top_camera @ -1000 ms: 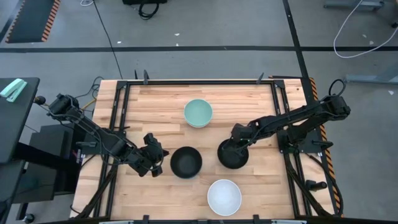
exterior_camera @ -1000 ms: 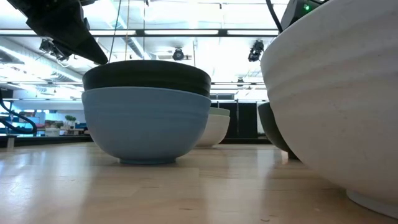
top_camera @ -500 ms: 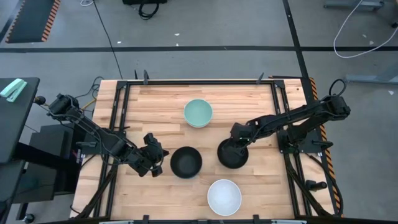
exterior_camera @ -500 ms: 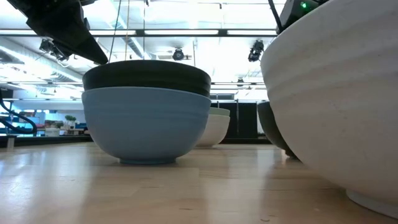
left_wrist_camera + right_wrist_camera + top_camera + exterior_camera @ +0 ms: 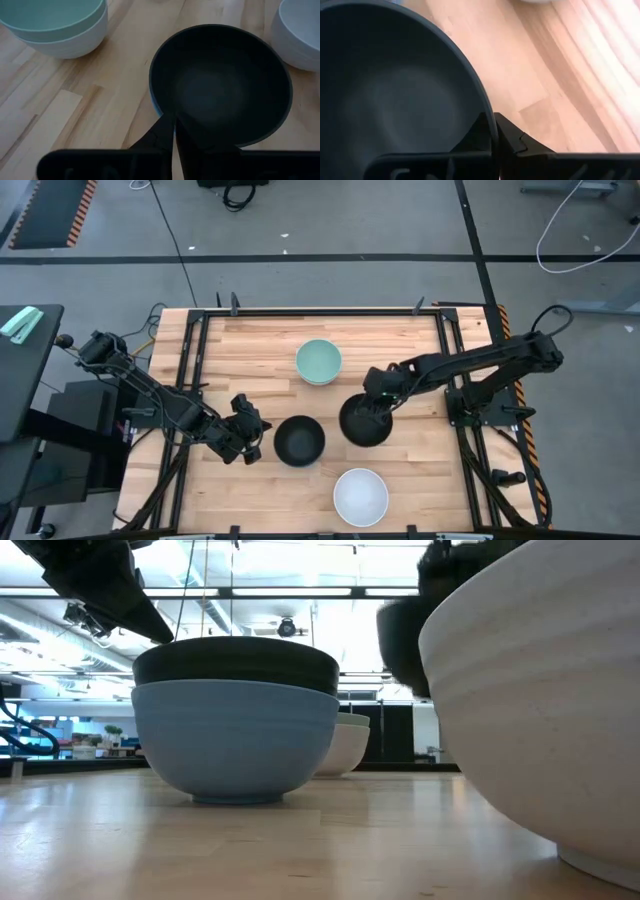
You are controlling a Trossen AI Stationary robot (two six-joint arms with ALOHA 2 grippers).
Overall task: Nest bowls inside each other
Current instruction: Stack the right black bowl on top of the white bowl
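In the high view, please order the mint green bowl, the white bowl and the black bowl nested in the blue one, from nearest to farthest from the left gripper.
From the left gripper:
1. Black bowl nested in the blue one, right beside it.
2. Mint green bowl, toward the far side.
3. White bowl, at the table's near edge.

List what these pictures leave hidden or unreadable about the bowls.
- Blue bowl: high view shows none of it; the black bowl nested in it covers it.
- White bowl under the mint green bowl: hidden from above; only its wall shows in the left wrist view.
- Lifted black bowl held by the right gripper: blurred in the low view, partly behind the near white bowl, itself cut off by the edge.
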